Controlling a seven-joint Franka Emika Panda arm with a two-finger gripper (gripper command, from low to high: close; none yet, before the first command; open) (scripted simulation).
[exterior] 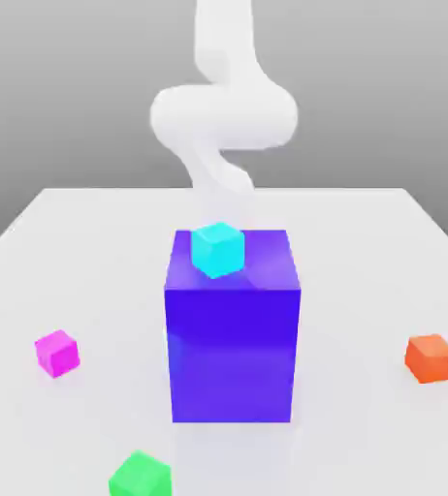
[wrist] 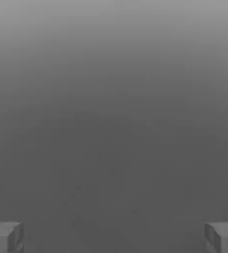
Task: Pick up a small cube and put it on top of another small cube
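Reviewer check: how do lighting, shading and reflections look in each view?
Exterior view: bright, the robot arm nearly washed out to white, a soft sheen on the blue-violet block's top, faint tints on the pale tabletop by the cubes; hand view: dim grey gradient, darker around the gripper.

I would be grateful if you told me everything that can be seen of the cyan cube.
The cyan cube is small, plain and evenly coloured, with flat faces, straight edges and no markings; its upper face looks paler than its sides. It looks like smooth, rigid plastic, though that is a guess. It appears whole, and is turned so that a corner edge faces the exterior view. It appears over the top of the big blue-violet block; whether it touches that top, I cannot tell.
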